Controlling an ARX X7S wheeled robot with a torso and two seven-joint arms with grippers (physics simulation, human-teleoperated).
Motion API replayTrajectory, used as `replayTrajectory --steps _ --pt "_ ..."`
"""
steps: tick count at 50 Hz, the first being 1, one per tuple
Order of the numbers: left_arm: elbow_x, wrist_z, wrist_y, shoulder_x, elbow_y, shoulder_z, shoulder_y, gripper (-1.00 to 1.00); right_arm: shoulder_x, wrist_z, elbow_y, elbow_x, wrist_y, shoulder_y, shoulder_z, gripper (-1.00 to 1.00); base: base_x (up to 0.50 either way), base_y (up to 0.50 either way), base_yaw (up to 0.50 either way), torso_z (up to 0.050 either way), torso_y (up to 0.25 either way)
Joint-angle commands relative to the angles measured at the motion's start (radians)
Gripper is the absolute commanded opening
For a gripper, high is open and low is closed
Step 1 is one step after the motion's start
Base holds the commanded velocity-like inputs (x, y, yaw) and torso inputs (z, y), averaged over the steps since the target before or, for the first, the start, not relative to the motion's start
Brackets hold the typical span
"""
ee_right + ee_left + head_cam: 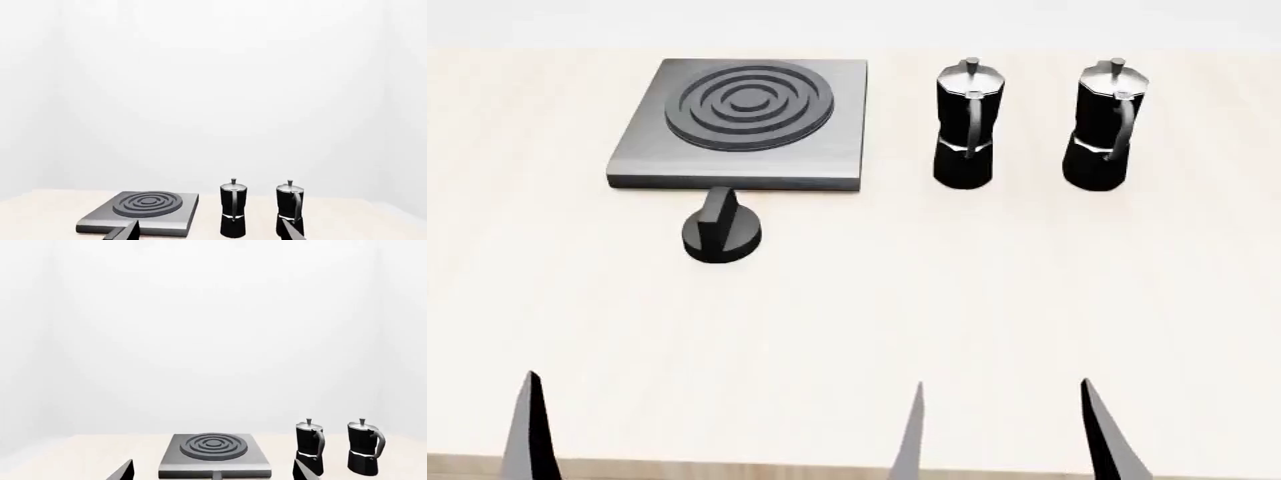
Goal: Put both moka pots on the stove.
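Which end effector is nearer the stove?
Left. The left end effector sits in front of the stove; the right one is off toward the pots.

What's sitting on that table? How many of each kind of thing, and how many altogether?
Moka pots: 2, one nearer the stove, one farther from it
Stove: 1
Knob: 1
Total: 4

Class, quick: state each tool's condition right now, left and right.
Left tool: open, holding nothing.
Right tool: open, holding nothing.
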Motion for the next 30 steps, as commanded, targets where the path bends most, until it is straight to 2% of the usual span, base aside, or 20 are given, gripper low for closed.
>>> replayTrajectory --steps 1,30 --pt "-0.003 -0.022 -0.009 -0.015 0.047 0.006 0.007 1.00 0.015 0.008 -0.034 0.020 0.007 -0.004 -0.010 1.00 0.00 0.00 0.00 0.000 0.000" --pt "-0.002 -0.050 0.018 -0.042 0.010 0.034 0.002 1.00 0.039 0.041 -0.019 0.033 -0.001 0.002 -0.024 1.00 0.14 0.00 0.00 0.000 0.000"
